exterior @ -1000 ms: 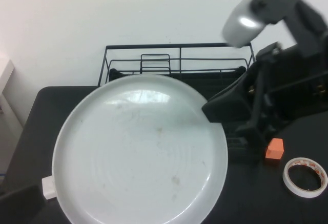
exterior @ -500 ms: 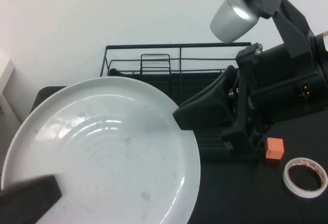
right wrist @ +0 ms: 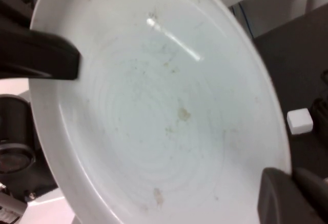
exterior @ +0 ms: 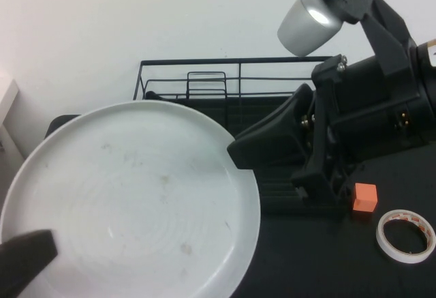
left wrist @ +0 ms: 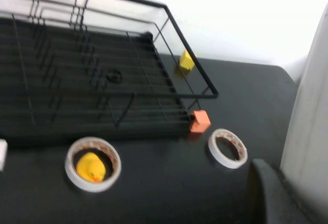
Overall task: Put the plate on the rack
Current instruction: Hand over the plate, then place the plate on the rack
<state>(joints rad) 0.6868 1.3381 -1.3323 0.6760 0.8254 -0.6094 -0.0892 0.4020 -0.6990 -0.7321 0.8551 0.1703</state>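
The plate (exterior: pixel 129 202) fills the lower left of the high view, raised off the desk (exterior: pixel 327 257) and in front of the rack (exterior: pixel 238 86), which stands empty at upper centre. The left hand (exterior: pixel 24 257) pinches the plate's rim at the lower left corner; the right hand (exterior: pixel 235 155) pinches the opposite rim at centre right. Both hands are pressed onto the plate, 1 at each edge. Judgement: the carry step is in hand, with placement not yet done. The next move calls for opening the right hand to leave the plate in the left hand. An orange block (exterior: pixel 365 198) and a tape roll (exterior: pixel 406 235) lie at lower right.
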